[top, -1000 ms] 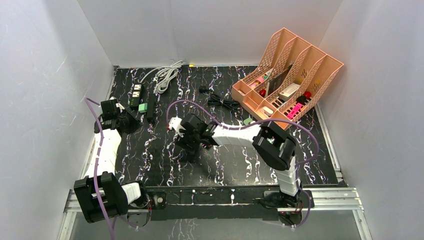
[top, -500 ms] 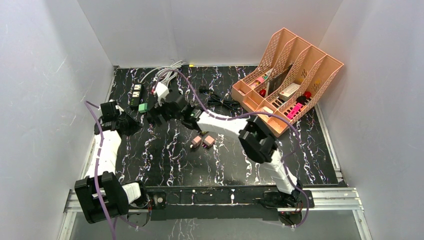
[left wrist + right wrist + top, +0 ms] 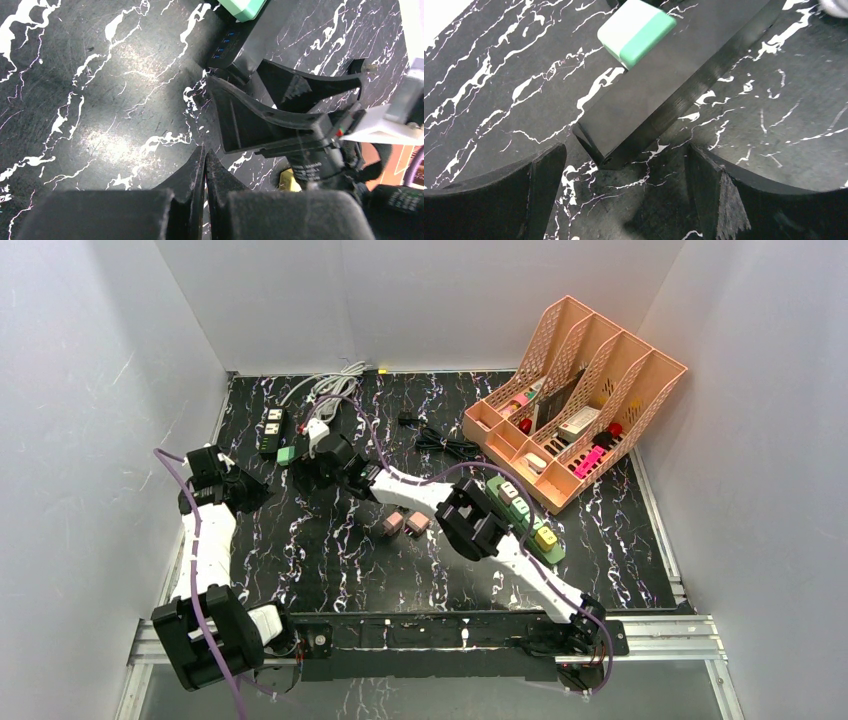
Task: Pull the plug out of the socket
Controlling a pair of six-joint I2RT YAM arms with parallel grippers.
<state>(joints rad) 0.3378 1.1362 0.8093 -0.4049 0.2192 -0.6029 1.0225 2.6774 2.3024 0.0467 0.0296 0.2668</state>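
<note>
A black socket bar (image 3: 659, 85) lies on the marbled table, with a mint-green plug (image 3: 636, 31) seated in its side. My right gripper (image 3: 624, 195) is open and hovers just above the bar's near end, one finger on each side, touching nothing. In the top view the right gripper (image 3: 308, 474) is at the back left, next to the plug (image 3: 286, 454). My left gripper (image 3: 205, 165) is shut and empty, left of the bar (image 3: 235, 45). It also shows in the top view (image 3: 250, 492).
A black power strip (image 3: 272, 428) and a coiled white cable (image 3: 330, 390) lie behind the socket. Two pink blocks (image 3: 405, 523), a green strip of buttons (image 3: 525, 520), a black cable (image 3: 445, 440) and a pink file organiser (image 3: 580, 380) lie to the right.
My right arm has swung from the table's middle to the back left and now stands over the socket bar, uncovering the pink blocks and green strip. The left gripper has shifted slightly left.
</note>
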